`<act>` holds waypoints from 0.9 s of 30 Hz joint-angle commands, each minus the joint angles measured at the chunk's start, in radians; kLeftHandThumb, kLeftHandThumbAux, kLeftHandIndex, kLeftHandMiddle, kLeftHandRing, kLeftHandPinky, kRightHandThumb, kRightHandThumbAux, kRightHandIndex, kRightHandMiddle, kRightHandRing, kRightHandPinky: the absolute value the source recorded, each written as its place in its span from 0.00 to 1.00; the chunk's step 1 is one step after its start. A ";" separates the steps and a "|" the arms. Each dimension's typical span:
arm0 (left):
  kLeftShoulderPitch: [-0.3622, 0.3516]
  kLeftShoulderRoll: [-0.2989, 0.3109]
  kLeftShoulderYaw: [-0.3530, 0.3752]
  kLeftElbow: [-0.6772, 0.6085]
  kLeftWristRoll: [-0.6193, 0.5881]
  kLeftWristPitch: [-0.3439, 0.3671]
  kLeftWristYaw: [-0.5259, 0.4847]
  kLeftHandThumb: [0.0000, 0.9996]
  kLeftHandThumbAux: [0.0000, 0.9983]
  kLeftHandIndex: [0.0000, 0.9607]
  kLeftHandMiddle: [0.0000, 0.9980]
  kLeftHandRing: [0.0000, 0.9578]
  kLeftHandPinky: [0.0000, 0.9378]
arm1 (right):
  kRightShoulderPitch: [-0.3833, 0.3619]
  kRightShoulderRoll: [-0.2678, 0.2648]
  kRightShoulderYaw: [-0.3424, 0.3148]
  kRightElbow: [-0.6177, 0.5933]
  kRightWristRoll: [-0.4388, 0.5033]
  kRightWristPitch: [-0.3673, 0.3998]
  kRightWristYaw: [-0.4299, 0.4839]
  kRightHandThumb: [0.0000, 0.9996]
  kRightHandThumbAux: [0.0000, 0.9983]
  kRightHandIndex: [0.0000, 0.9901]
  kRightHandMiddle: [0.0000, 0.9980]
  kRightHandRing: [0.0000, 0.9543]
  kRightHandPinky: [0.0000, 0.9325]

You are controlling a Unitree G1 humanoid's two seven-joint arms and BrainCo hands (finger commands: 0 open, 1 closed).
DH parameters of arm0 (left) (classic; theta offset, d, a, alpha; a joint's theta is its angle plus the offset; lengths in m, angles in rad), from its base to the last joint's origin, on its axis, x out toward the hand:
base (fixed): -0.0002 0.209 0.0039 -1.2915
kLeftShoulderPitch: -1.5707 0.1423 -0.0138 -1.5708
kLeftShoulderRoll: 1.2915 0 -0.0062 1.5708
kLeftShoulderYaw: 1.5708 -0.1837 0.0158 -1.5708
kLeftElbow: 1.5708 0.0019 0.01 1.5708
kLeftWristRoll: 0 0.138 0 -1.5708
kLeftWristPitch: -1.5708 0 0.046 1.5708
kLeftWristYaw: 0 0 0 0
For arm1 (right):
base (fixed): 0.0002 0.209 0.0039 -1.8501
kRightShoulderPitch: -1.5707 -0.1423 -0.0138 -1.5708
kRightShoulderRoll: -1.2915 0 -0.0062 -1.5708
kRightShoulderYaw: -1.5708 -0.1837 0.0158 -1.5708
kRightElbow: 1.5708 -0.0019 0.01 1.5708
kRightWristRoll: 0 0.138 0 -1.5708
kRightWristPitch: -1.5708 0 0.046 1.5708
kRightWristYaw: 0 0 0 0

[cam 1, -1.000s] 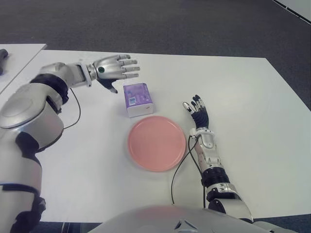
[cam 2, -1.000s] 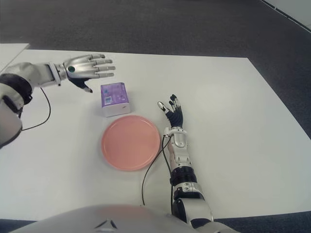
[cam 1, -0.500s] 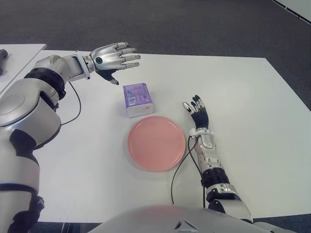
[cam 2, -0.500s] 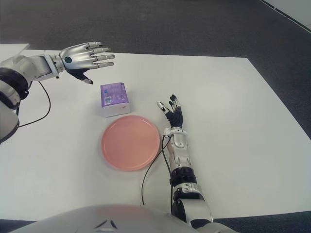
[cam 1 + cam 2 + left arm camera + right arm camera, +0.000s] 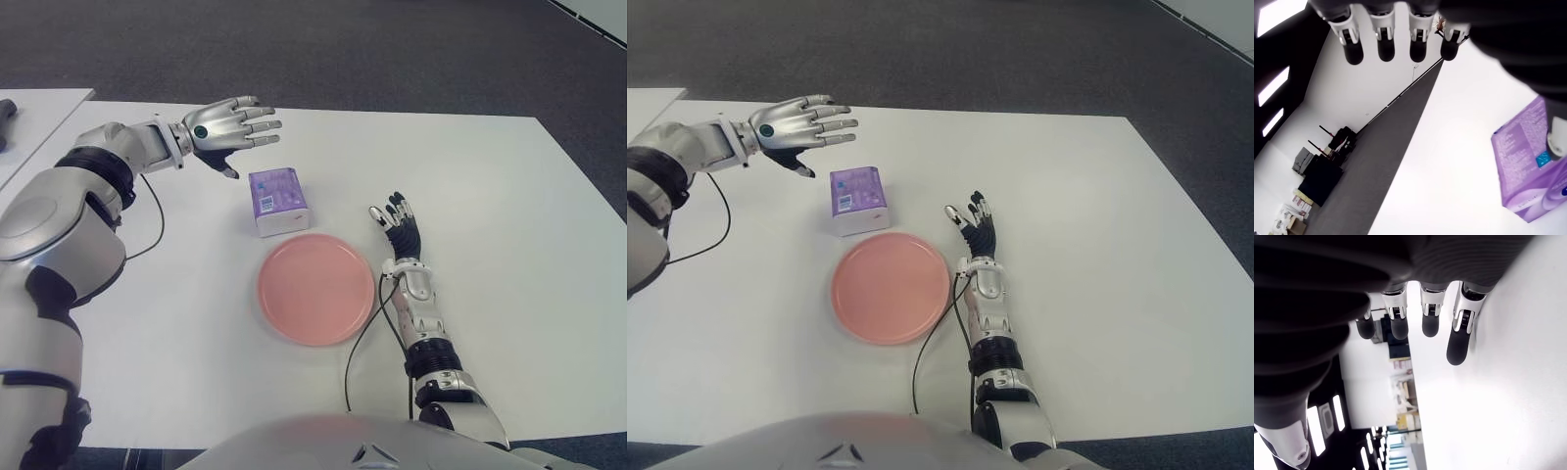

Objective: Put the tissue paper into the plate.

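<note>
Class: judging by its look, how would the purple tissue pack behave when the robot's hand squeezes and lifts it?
The tissue pack looks soft-wrapped, so it probably dents under a squeeze. Its glossy film may be slippery. Boxy and flat-sided, it likely won't roll. The left hand hovers open beside it.

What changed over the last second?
Only the left hand moved: it lifted up and away from the tissue pack, then came partway back down, fingers spread, holding nothing. The pack, the pink plate and the right hand beside the plate stayed put on the table.
</note>
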 commanded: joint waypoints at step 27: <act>0.062 -0.030 -0.065 0.036 0.031 -0.023 -0.030 0.14 0.48 0.00 0.00 0.00 0.00 | 0.081 0.007 0.002 0.025 -0.001 0.078 -0.002 0.20 0.66 0.00 0.00 0.00 0.01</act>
